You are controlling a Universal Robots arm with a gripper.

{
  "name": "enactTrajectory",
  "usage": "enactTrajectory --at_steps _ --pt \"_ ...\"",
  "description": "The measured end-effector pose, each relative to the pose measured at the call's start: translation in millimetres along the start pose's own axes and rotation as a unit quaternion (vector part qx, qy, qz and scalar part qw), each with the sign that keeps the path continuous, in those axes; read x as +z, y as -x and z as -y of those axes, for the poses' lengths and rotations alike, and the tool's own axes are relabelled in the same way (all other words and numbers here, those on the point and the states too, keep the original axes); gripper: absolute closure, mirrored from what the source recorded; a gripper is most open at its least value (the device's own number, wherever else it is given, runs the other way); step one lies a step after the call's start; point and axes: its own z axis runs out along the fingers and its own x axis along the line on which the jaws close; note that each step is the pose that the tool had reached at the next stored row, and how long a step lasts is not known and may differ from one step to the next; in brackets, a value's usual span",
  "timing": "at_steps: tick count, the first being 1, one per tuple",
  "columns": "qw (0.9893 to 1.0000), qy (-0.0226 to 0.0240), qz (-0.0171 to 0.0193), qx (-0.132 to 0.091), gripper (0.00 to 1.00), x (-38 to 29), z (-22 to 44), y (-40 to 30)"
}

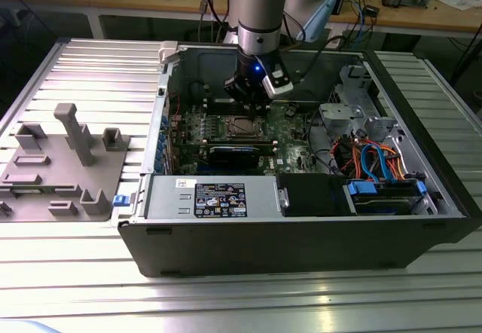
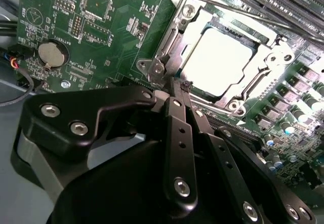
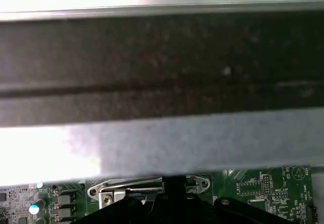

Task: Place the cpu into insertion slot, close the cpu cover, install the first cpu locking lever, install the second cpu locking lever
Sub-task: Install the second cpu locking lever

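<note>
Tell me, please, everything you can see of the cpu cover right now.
The cpu cover is a thin, shiny silver metal frame with an open centre window, lying closed and flat over the socket on the green motherboard. The cpu, pale and silvery, shows through the window. Screws sit at the frame's corners. The gripper has its fingertips at the frame's near edge; contact cannot be confirmed.

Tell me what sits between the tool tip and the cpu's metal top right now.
In the second wrist view, the tool sits at the socket's edge. Between it and the cpu lies the silver rim of the cpu cover, closed around the chip.
</note>
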Motion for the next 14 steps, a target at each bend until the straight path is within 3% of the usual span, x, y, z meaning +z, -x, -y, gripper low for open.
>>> enactTrajectory --at_steps 7,10,14 --pt "1.0000 -0.0038 0.0002 0.000 0.89 -8.1 -0.3 0.4" --pt "0.9999 -0.0151 0.0008 -0.001 0.89 -14.0 -0.6 0.6" --pt "0.9999 -0.0157 0.0008 -0.001 0.89 -14.0 -0.5 0.6"
